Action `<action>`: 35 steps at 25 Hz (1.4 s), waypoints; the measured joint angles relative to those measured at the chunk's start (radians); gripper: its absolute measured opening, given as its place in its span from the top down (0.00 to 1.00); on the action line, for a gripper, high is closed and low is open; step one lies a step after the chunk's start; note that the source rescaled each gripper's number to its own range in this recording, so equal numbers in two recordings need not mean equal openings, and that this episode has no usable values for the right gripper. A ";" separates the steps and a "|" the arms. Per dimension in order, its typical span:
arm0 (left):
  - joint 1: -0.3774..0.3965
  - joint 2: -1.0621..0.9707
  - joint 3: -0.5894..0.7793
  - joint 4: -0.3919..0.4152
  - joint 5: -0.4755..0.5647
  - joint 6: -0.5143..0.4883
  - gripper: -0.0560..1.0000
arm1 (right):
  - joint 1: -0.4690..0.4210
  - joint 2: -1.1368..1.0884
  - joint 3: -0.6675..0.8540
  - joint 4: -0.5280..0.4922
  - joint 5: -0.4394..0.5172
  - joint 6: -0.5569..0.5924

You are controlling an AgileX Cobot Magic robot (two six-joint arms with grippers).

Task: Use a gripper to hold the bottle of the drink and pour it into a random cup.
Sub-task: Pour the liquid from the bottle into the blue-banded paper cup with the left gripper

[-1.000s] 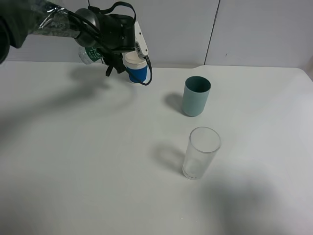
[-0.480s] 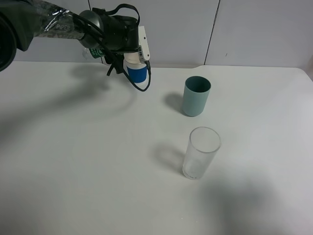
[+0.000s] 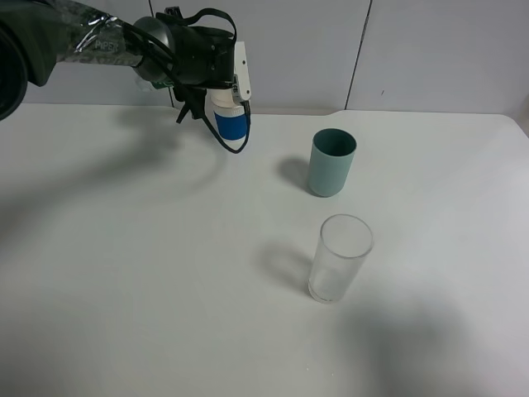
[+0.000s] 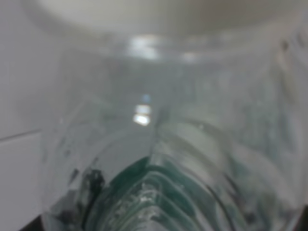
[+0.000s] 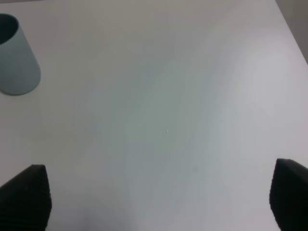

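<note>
The right tool is hanging with fingers spread wide above the desk. At the far edge, the left tool is clamping the clear, ribbed, green-labelled bottle, raised just above the blue-sleeved paper cup.

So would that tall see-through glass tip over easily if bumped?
Probably, if hit high: the clear tumbler is tall and narrow on a small base. It looks empty, so a low nudge might just slide it across the smooth white table. Its smooth walls may be slippery to grip, and it could break if glass.
</note>
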 joint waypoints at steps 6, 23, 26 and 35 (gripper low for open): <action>0.002 0.000 0.000 0.030 0.000 0.002 0.88 | 0.000 0.000 0.000 0.000 0.000 0.000; 0.028 0.000 0.000 0.091 0.004 0.006 0.88 | 0.000 0.000 0.000 0.000 0.000 0.000; 0.028 0.000 0.000 0.096 0.004 0.019 0.88 | 0.000 0.000 0.000 0.000 0.000 0.000; 0.028 0.000 0.000 0.140 -0.013 0.052 0.88 | 0.000 0.000 0.000 0.000 0.000 0.000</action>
